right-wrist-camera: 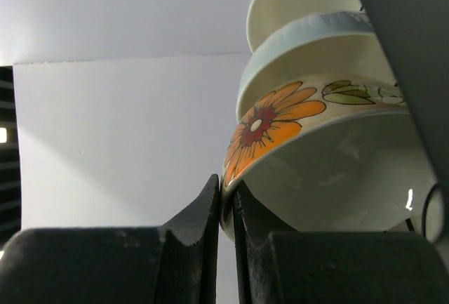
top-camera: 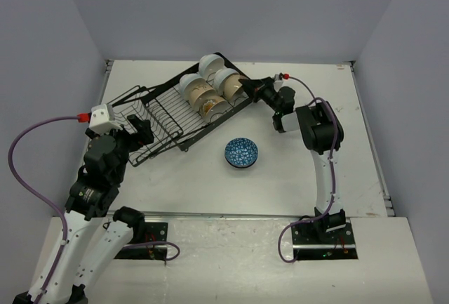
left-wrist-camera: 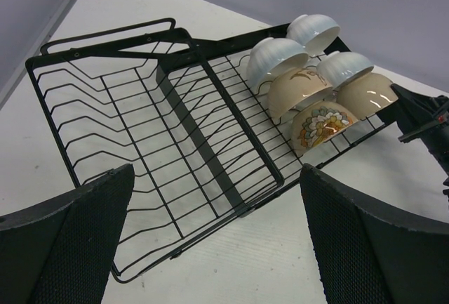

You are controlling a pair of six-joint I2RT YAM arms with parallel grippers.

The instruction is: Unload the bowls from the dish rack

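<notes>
The black wire dish rack (top-camera: pixel 165 119) lies at an angle at the back of the table. Several bowls are stacked on edge at its right end, white ones (top-camera: pixel 210 63) and beige ones (top-camera: pixel 203 95). My right gripper (top-camera: pixel 248 86) is shut on the rim of the end bowl, beige with an orange flower (right-wrist-camera: pixel 270 125); that bowl (left-wrist-camera: pixel 368 93) is still in the rack. A blue-patterned bowl (top-camera: pixel 241 152) sits on the table in front of the rack. My left gripper (top-camera: pixel 140 133) is open and empty above the rack's near left end (left-wrist-camera: pixel 168 100).
Grey walls close the table on three sides. Another flower-patterned bowl (left-wrist-camera: pixel 321 124) leans at the rack's front edge beside the gripped bowl. The rack's left section holds no bowls. Purple cables trail from both arms.
</notes>
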